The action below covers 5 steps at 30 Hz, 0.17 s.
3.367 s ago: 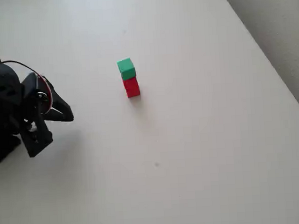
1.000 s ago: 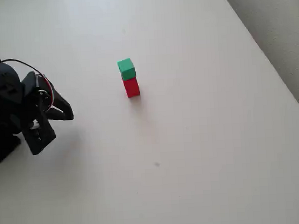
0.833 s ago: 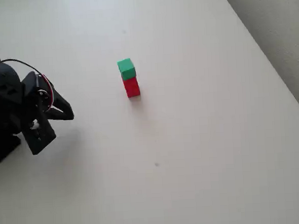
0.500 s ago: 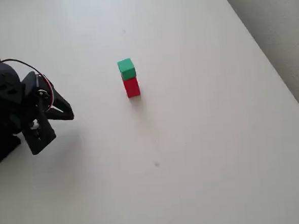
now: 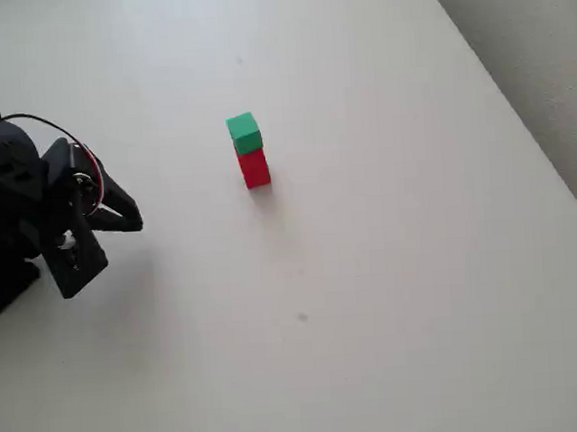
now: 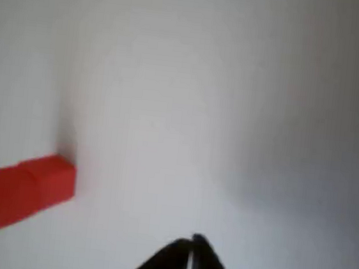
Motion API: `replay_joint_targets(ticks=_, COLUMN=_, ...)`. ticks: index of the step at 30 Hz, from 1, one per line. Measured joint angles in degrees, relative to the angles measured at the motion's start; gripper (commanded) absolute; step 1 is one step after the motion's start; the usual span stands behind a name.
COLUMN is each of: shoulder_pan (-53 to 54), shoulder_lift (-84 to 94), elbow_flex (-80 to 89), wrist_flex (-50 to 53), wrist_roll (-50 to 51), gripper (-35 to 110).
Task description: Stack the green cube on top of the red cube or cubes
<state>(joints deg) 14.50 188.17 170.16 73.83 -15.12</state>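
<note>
**Stack stands off to the pincer's side — nothing in its grip**

You have the white table spread wide ahead of you, bare but for one small tower and your arm. In the overhead view the black gripper sits near the picture's left edge, and the tower stands well apart from it, to the right and a little upward in that picture. That offset is the one relation any coming move would turn on: the cubes lie ahead of the fingertips and off to one side, not on the line the fingers point along.

In the wrist view the two dark fingertips meet at the bottom of the picture with next to no gap — the jaws read as closed on nothing. From there the tower lies to the left and somewhat beyond the tips, its long axis running out toward the picture's left edge.

The red cube or cubes form the lower part, resting on the table; in the wrist view a faint line across the red hints at two blocks, though you cannot be sure. The green cube sits on top of the red, touching it and roughly square with it.

Judging from this, your stacking looks done — the gripper is clear of the tower.
</note>
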Motion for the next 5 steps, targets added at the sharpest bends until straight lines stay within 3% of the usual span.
replay_joint_targets(ticks=5, shoulder_pan=0.0, shoulder_lift=0.0, elbow_flex=0.0, wrist_flex=0.0, wrist_roll=0.0, gripper=-2)
